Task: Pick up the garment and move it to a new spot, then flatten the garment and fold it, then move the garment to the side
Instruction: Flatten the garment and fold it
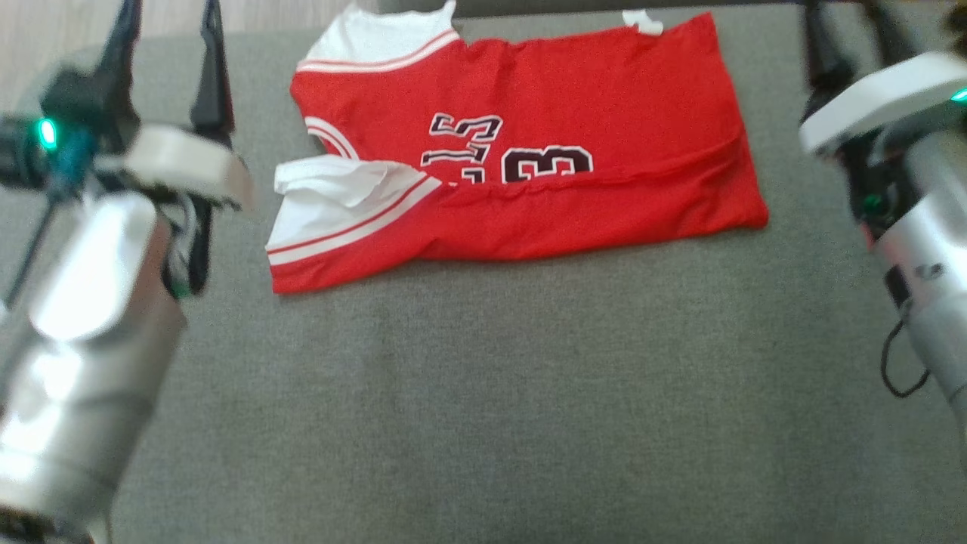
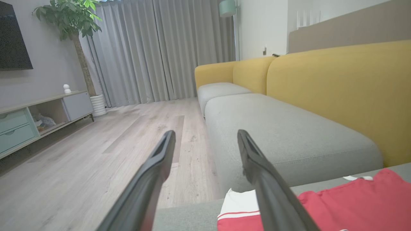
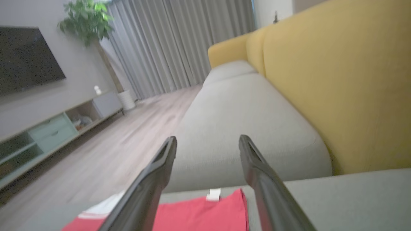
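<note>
Silver left forearm (image 1: 83, 340) sits blurred at the lower left of the head view, nearest the lens, with the right forearm (image 1: 929, 302) at the right edge. Between them spreads a gray cushion (image 1: 483, 393). On its far half lies the red jersey (image 1: 604, 113), folded into a long band. Its long axis runs left to right across that view. The white, red-striped end points to the robot's left and the plain red end to its right. Dark, white-edged digits show on top, a 3 plain among them, their lower part covered by a folded-over strip. A small white tag (image 1: 644, 21) sticks out at the far edge near the right end.

The left hand (image 1: 168, 23) is beside the striped end and the right hand (image 1: 850, 15) beside the red end. Both are released, their 2 fingers spread and grasping nothing, apart from the cloth.

Only the head view gives the whole jersey and the digits. The left wrist view catches just the striped corner and some red cloth, partly behind 1 finger. The right wrist view shows the red end with the tag between its fingers. Both wrist views add the room: a yellow sofa (image 2: 337, 89), wood floor (image 2: 96, 154), gray curtains (image 2: 154, 48), a cabinet (image 2: 32, 118), a TV (image 3: 25, 57) and a plant (image 2: 70, 16).
</note>
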`<state>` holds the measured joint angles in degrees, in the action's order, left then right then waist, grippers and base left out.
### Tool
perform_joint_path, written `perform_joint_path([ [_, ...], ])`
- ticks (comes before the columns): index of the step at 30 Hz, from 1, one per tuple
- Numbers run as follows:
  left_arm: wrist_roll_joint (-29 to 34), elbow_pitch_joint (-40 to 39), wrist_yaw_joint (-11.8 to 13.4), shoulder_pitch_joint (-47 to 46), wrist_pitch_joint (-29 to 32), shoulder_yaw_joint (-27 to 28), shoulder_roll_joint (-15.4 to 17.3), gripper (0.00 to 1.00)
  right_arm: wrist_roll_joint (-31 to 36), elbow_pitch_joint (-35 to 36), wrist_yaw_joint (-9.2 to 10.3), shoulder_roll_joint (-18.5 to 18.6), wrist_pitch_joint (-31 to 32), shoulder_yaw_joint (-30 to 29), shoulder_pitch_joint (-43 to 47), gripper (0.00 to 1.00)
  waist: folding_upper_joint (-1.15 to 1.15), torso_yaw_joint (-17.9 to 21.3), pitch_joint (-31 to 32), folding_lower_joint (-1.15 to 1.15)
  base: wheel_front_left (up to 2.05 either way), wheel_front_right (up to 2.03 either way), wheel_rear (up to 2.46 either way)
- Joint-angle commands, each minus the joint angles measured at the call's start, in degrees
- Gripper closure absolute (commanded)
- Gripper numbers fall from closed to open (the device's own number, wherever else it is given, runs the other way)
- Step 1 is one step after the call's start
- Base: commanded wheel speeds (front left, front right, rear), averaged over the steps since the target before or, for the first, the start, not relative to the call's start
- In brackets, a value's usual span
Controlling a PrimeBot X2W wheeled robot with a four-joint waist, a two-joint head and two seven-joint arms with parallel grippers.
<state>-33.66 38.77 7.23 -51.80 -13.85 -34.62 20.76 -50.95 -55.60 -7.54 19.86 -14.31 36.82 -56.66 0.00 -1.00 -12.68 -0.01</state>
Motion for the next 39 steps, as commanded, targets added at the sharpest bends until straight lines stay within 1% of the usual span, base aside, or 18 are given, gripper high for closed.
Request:
perform_joint_path([
  [1, -0.11, -4.18, 1.41, 2.33, -0.92, 3.51, 1.41, 0.0, 3.8, 4.72, 0.05, -0.43, -0.65, -6.84, 2.04, 0.0, 0.0, -0.05, 1.9, 0.01, 0.0, 0.0, 0.0],
  [3, 0.48, -8.53, 2.7, 6.2, -1.08, 5.33, 0.77, 0.0, 9.74, 9.19, 0.05, -1.72, -0.66, -14.22, 6.56, 0.0, 0.0, -0.07, 2.95, 0.01, 0.0, 0.0, 0.0],
  [4, 0.48, -8.53, 2.7, 6.2, -1.08, 5.33, 0.77, 0.0, 9.74, 9.19, 0.05, -1.72, -0.66, -14.22, 6.56, 0.0, 0.0, -0.07, 2.95, 0.01, 0.0, 0.0, 0.0],
  [5, 0.87, -11.19, 3.46, 8.51, -1.1, 6.72, 0.28, 0.0, 12.81, 11.64, 0.05, -2.94, -0.66, -17.97, 9.43, 0.0, 0.0, -0.07, 3.44, 0.01, 0.0, 0.0, 0.0],
  [7, 1.55, -15.89, 4.43, 13.8, -1.12, 9.44, -0.89, 0.0, 19.61, 16.75, 0.05, -5.93, -0.67, -24.66, 15.52, 0.0, 0.0, -0.01, 4.34, 0.01, 0.0, 0.0, 0.0],
  [9, 3.22, -19.86, 5.32, 19.16, -1.13, 11.6, -1.9, 0.0, 25.0, 21.41, 0.05, -10.13, -0.67, -30.44, 21.61, 0.0, 0.0, 0.2, 5.11, 0.01, 0.0, 0.0, 0.0],
  [11, 4.8, -22.7, 5.54, 24.35, -1.13, 13.24, -3.09, 0.0, 29.47, 25.78, 0.05, -13.73, -0.68, -34.66, 27.0, 0.0, 0.0, 0.45, 5.56, 0.01, 0.0, 0.0, 0.0],
  [13, 5.28, -24.29, 5.46, 29.12, -1.14, 15.23, -4.86, 0.0, 32.11, 29.1, 0.05, -15.74, -0.68, -36.72, 31.75, 0.0, 0.0, 0.61, 5.97, 0.01, 0.0, 0.0, 0.0],
  [16, 6.64, -24.99, 4.7, 34.36, -1.14, 17.4, -7.13, 0.0, 34.2, 32.29, 0.05, -16.78, -0.68, -38.05, 37.91, 0.0, 0.0, 0.6, 6.48, 0.01, 0.0, 0.0, 0.0],
  [19, 8.34, -24.83, 3.56, 37.02, -1.14, 19.12, -8.83, 0.0, 32.97, 34.03, 0.05, -16.94, -0.68, -37.38, 42.08, 0.0, 0.0, 0.65, 6.56, 0.01, 0.0, 0.0, 0.0],
  [23, 10.22, -24.09, 1.89, 37.81, -1.14, 21.45, -10.14, 0.0, 31.4, 35.23, 0.05, -16.96, -0.68, -36.33, 43.99, 0.0, 0.0, 1.37, 6.36, 0.01, 0.0, 0.0, 0.0],
  [25, 11.47, -22.62, 0.59, 37.15, -1.14, 22.31, -10.72, 0.0, 30.99, 35.84, 0.05, -16.97, -0.68, -35.6, 43.72, 0.0, 0.0, 2.03, 6.01, 0.01, 0.0, 0.0, 0.0],
  [29, 12.69, -19.69, -0.37, 35.24, -1.15, 22.95, -11.28, 0.0, 30.72, 36.68, 0.05, -16.97, -0.68, -35.06, 42.78, 0.0, 0.0, 2.95, 4.83, 0.01, 0.0, 0.0, 0.0],
  [32, 12.97, -15.8, -0.83, 33.44, -1.08, 22.81, -11.37, 0.0, 30.65, 37.44, 0.05, -16.97, -0.69, -34.71, 42.09, 0.0, 0.0, 3.58, 3.47, 0.01, 0.0, 0.0, 0.0],
  [34, 12.97, -12.5, -0.98, 31.87, 0.4, 22.49, -11.15, 0.0, 30.45, 37.89, 0.05, -16.97, -0.69, -34.41, 41.8, 0.0, 0.0, 3.97, 2.27, 0.01, 0.0, 0.0, 0.0],
  [39, 12.95, -4.84, -0.42, 27.44, 4.48, 22.44, -10.22, 0.0, 29.97, 38.64, 0.05, -16.97, -0.69, -33.5, 41.04, 0.0, 0.0, 4.87, -0.47, 0.01, 0.0, 0.0, 0.0],
])
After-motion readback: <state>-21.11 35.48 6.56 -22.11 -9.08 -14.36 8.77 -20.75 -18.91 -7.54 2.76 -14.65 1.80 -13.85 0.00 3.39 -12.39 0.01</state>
